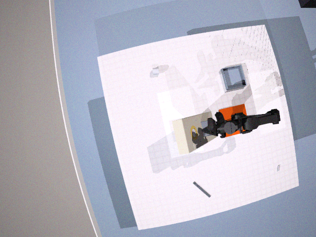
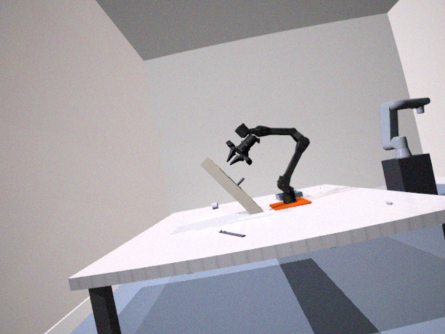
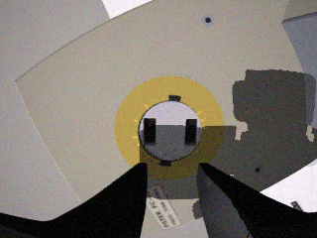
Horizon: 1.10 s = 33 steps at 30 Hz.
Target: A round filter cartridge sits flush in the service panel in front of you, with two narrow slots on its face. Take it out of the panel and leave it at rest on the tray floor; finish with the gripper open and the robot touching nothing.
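The round filter cartridge (image 3: 170, 113) sits in the tilted beige service panel (image 3: 74, 89) (image 1: 181, 138) (image 2: 233, 190), inside a yellow ring (image 3: 128, 111) (image 1: 193, 126). Its pale face shows two dark upright slots, left and right of its centre, and is partly in shadow. My gripper (image 3: 172, 173) (image 2: 229, 163) is partly open and empty. It hangs off the panel, above the face; in the wrist view its fingertips appear just below the cartridge, about as far apart as the slots. The grey tray (image 1: 236, 87) stands beside the orange base plate and looks empty.
A blue-grey block (image 1: 205, 124) (image 3: 303, 45) projects from the panel near the cartridge. A dark bar (image 1: 202, 189) (image 2: 232, 234), a small white cylinder (image 1: 155, 71) (image 2: 215, 205) and a small pale piece (image 1: 278, 167) (image 2: 389, 202) lie on the table.
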{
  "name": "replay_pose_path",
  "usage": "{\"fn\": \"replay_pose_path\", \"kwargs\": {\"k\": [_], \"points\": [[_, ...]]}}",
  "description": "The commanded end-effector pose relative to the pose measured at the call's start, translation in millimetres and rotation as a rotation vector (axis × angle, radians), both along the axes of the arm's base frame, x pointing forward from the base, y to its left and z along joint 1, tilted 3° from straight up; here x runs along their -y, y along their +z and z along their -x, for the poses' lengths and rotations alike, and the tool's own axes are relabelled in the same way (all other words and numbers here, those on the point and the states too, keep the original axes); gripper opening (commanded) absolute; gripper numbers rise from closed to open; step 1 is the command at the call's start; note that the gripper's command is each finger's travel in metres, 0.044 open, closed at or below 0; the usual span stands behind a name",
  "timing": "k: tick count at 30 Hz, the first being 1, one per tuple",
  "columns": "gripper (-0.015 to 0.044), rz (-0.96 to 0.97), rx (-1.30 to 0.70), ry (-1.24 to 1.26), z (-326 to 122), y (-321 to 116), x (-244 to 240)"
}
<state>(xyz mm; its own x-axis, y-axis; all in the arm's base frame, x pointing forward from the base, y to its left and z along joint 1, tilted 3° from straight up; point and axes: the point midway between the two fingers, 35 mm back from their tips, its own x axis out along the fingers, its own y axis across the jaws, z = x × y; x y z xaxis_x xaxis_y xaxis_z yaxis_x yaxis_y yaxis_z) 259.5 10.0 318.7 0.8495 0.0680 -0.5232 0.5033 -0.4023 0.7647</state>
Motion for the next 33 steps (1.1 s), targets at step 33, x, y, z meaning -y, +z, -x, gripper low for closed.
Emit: {"fn": "replay_pose_path", "kwargs": {"k": [33], "points": [[0.0117,-0.004,0.000,0.000,-41,-26,-3]]}}
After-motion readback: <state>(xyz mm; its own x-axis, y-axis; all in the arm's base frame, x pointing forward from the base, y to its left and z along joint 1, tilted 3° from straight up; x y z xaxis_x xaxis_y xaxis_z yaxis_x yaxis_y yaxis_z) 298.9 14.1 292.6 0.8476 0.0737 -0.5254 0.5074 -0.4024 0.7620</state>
